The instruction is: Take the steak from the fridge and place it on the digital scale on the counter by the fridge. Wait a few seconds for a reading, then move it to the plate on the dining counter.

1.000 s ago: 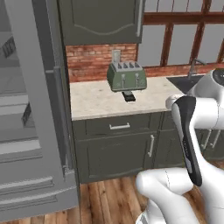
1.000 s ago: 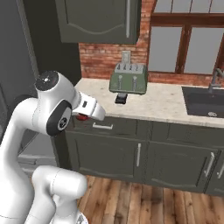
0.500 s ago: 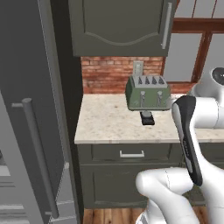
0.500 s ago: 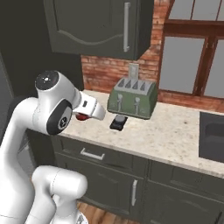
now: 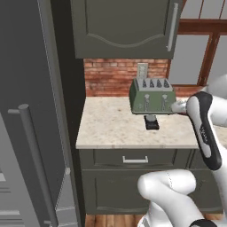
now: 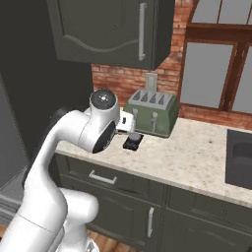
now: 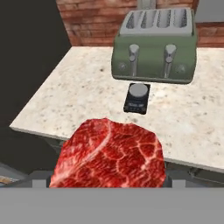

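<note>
Red, marbled meat is right in front of your hand camera: that's the steak (image 7: 109, 153), sitting low in the view where the fingers rise, so the wide-set fingers are clamped on it, one at each side. You're carrying it in the air, short of the front edge of the counter (image 7: 78, 94), not yet over the stone.

Look past the steak and you've got the digital scale (image 7: 137, 98), a small black slab with a round lighter panel, lying flat on the counter just in front of the green toaster (image 7: 154, 46). The toaster stands at the back of the counter, near the brick wall (image 7: 96, 17).

From the left base view, you see the scale (image 5: 151, 122) a little right of the counter's middle, just in front of the toaster (image 5: 152, 95), with bare stone stretching to the counter's (image 5: 106, 128) left edge. The fridge (image 5: 31, 115) fills the left side, its long bar handle upright, directly beside that left edge.

From the right base view, your arm's elbow is up in front of the counter (image 6: 197, 157), and the scale (image 6: 133, 142) sits just beyond it, near the toaster (image 6: 151, 112). A dark wall cabinet (image 6: 110, 29) hangs above the counter.
</note>
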Robot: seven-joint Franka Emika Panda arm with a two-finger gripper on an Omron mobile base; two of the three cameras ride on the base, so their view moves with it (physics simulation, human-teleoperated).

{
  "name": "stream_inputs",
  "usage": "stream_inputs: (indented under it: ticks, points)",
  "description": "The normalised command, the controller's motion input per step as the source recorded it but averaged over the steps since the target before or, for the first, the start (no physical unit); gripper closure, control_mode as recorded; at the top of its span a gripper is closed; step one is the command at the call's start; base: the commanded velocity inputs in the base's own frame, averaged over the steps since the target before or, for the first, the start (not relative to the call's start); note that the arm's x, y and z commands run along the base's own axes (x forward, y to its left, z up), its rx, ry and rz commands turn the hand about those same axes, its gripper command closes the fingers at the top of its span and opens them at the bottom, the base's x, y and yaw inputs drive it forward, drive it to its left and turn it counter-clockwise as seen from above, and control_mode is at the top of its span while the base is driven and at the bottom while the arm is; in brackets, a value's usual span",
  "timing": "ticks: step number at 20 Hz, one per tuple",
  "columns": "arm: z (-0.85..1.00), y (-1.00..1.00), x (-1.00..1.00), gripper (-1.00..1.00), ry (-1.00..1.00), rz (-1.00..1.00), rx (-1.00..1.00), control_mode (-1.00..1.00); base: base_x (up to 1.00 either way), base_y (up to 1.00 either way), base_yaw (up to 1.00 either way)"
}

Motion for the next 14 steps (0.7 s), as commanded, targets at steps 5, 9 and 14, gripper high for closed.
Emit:
stream_inputs:
  ticks: [5,9,14]
  points:
    - [-0.49,-0.06,0.78,1.0,-0.03,0.34,0.06,-1.0,0.0,0.0,0.0]
    - [-0.47,0.0,0.87,1.0,-0.02,0.25,0.0,-1.0,0.0,0.0,0.0]
    - [-0.49,0.0,0.84,1.0,0.0,0.08,0.0,-1.0,0.0,0.0,0.0]
